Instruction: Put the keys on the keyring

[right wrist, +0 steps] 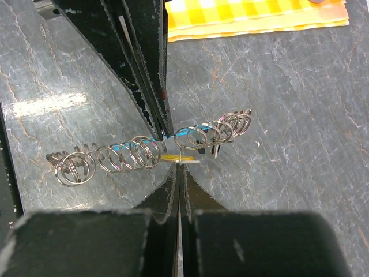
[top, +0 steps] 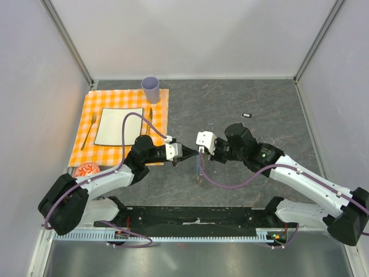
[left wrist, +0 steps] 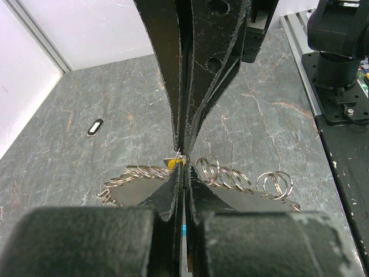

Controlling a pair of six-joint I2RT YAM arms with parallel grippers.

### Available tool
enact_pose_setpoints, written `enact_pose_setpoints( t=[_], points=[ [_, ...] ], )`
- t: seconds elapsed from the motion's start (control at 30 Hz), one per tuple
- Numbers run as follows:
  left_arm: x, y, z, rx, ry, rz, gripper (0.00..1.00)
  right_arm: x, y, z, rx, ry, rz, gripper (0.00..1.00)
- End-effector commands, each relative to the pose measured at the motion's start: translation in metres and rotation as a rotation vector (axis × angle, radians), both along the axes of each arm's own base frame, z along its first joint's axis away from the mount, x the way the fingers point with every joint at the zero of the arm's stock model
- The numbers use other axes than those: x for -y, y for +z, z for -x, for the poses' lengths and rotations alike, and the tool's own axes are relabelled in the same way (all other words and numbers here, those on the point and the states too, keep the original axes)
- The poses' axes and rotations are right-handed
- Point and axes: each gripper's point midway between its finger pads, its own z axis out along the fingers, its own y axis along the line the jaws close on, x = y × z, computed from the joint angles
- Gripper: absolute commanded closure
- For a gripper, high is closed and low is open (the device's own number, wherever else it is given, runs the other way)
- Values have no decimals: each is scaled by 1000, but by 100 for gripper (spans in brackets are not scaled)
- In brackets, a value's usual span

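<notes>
- The grey marbled table [top: 271, 98] fills the top view, and the two arms meet tip to tip at its centre.
- The left hand [left wrist: 183, 167] is closed, and in the right wrist view its fingers seem to pinch the keyring's coils from the top of the frame.
- The right hand [right wrist: 180, 168] is also closed. It looks clamped on the yellow-orange key right at its fingertips, though the contact is too fine to be sure.
- The keyring [right wrist: 144, 153] sits mid-frame between the hands, with its metal loops strung out to left and right. Its blue section [right wrist: 190, 131] shows just behind them.
- The yellow-orange key [right wrist: 172, 157] is at the frame's centre, touching or just beside the loops.
- A black key [top: 247, 114] lies on the table up and right of centre, well apart from both hands.
- My read is that the yellow-orange key is being threaded now.
- The next move calls for the left hand to hold the ring steady while the right works the key's hole onto the wire. The black key remains to be fetched.
</notes>
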Motion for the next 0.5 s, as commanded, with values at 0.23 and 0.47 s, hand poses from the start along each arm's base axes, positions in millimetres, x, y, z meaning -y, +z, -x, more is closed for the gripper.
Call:
enact_pose_setpoints(
  t=[0.23,0.47],
  points=[
    [-2,21,-3,58,19,65,98,-5,14,5,6,33,-64,100],
    [-5,23,-8,62,53,72,98,-4,8,8,-13,38,-45,100]
  ],
)
